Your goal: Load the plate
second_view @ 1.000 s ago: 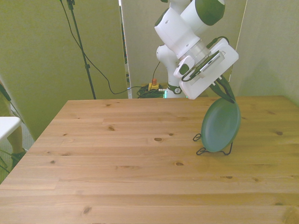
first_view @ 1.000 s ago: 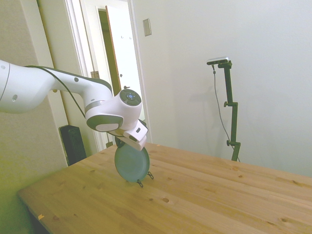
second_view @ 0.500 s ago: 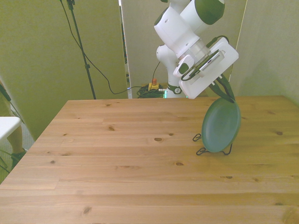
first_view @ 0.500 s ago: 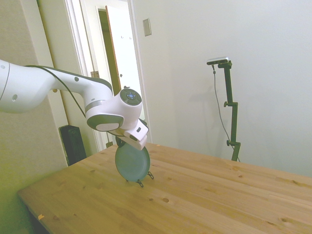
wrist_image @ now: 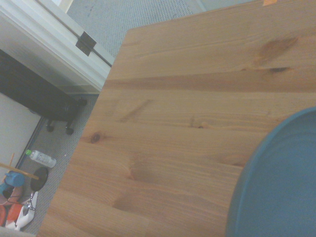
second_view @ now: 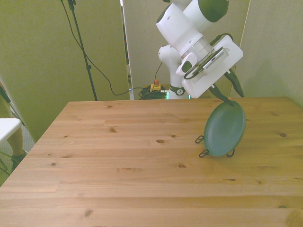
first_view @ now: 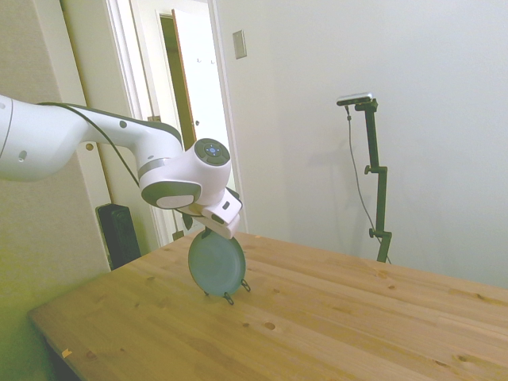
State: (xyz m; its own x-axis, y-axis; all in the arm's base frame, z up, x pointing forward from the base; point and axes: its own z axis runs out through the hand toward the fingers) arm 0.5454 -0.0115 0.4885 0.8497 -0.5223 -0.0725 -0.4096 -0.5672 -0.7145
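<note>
Basically done w/ loading: plate (second_view: pixel 225 129) stands on edge in the small wire stand (second_view: pixel 204 152) toward the front view's right, gripper (second_view: pixel 228 91) spread open just above its rim, arm only needs to clear.

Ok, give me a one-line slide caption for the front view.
Teal plate standing on edge in a wire rack on the table, open pincer just above its rim.
</note>
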